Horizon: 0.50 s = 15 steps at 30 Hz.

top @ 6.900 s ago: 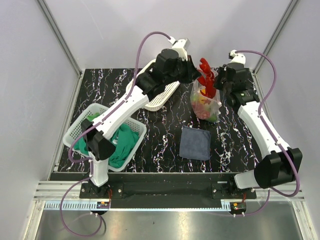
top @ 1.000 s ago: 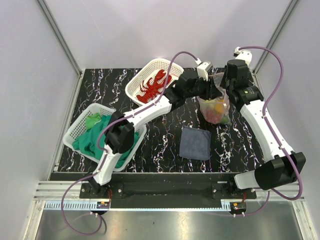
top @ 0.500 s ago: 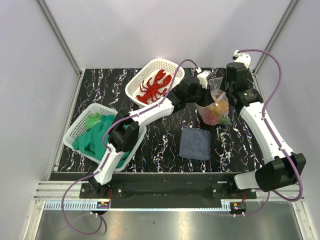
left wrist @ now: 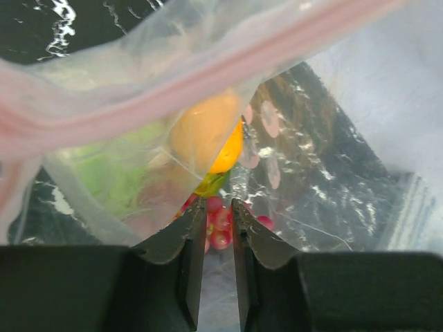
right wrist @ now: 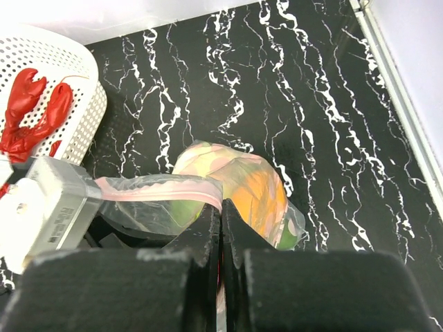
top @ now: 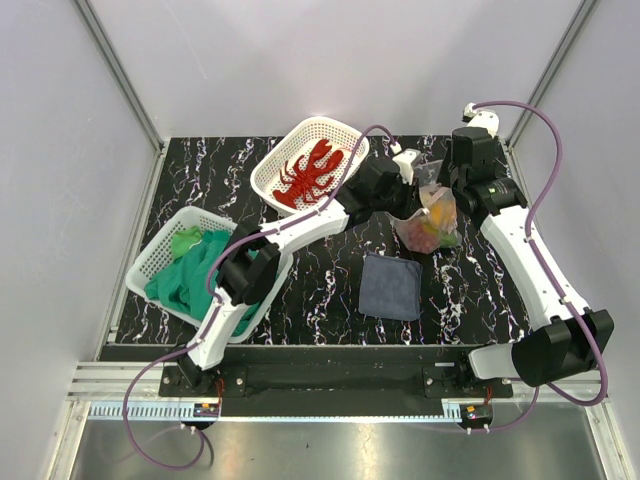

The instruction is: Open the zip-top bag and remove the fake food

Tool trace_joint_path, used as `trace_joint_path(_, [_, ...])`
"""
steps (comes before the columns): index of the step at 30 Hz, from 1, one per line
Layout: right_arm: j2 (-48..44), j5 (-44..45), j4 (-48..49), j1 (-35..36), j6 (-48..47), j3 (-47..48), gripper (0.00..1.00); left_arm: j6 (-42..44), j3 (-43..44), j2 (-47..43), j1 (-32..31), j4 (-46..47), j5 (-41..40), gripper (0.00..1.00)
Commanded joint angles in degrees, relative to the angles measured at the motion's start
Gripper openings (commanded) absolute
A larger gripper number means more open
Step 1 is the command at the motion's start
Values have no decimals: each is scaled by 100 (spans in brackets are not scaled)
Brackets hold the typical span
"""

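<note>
Far right on the counter (top: 330,300), my left arm (top: 300,218) lies stretched across, left gripper (left wrist: 218,202) narrowly parted inside the zip-top bag (left wrist: 325,138); right gripper (right wrist: 221,207) pinches its rim.

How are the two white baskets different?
The far basket holds a red lobster; the near basket holds a green cloth. The far basket looks oval; the near basket is boxier, with corners. The far basket sits farther back; the near basket sits closer, on the left. Both are white and full of little holes.
</note>
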Motion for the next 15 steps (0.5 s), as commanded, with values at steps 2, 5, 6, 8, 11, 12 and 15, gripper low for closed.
trace_joint_path(2, [-46,38,234,-24,137,259,0,467,-7,-52,39,-568,-470,30])
trace_joint_path(5, [-19,37,251,-24,155,259,0,749,83,115,39,-789,-725,31])
trace_joint_path(6, [-28,37,251,-33,164,259,0,793,48,133,39,-798,-821,31])
trace_joint_path(8, [-54,29,242,-24,164,276,0,942,-40,159,39,-816,-909,30])
trace_joint_path(11, [-116,11,225,-24,199,303,0,1303,-119,186,-13,-825,-1006,26])
trace_joint_path(12, [-142,2,225,-24,234,303,0,1391,-198,169,-31,-825,-1067,24])
trace_joint_path(15, [-204,-112,216,-24,375,241,0,1672,-313,142,-66,-798,-1024,21])
